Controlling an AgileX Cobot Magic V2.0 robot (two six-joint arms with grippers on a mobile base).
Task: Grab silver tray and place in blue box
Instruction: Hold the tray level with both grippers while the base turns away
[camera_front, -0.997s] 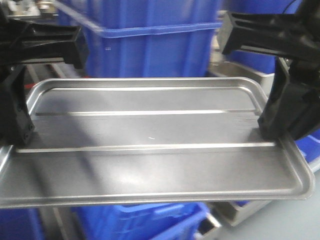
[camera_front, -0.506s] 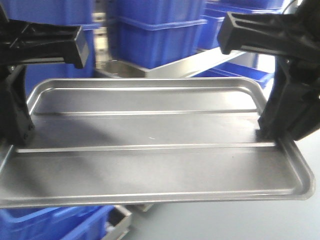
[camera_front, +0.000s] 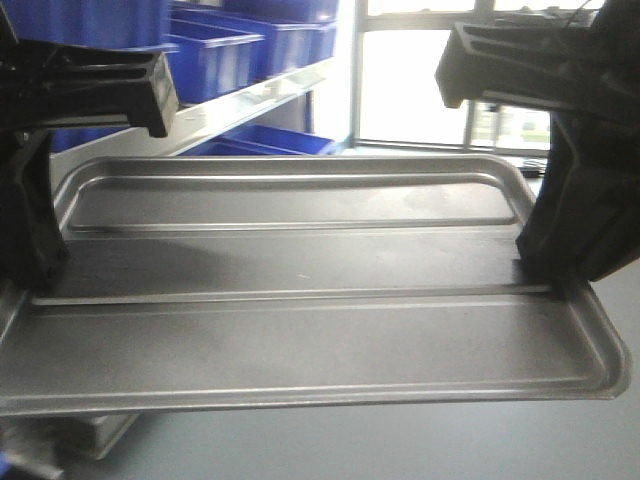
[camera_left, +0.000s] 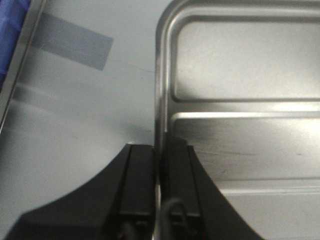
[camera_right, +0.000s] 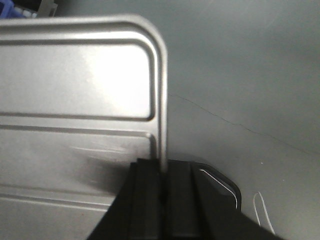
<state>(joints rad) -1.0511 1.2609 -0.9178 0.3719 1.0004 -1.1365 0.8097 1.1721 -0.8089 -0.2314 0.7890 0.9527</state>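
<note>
Silver tray (camera_front: 300, 260), one; left pincer (camera_left: 160, 152), right pincer (camera_right: 163, 169): two.

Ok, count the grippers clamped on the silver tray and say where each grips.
2. The left gripper pinches the left end rim of the silver tray; the right gripper pinches its right end rim. None looks hidden.

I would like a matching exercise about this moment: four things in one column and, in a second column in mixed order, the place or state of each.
Things:
1. silver tray
2. left gripper
3. right gripper
4. blue crates

Places or states:
A. shut on the tray's right rim
B. on a shelf, upper left in the background
C. held between both grippers, above the floor
D. shut on the tray's left rim

Pairs: 1-C, 2-D, 3-A, 4-B
</note>
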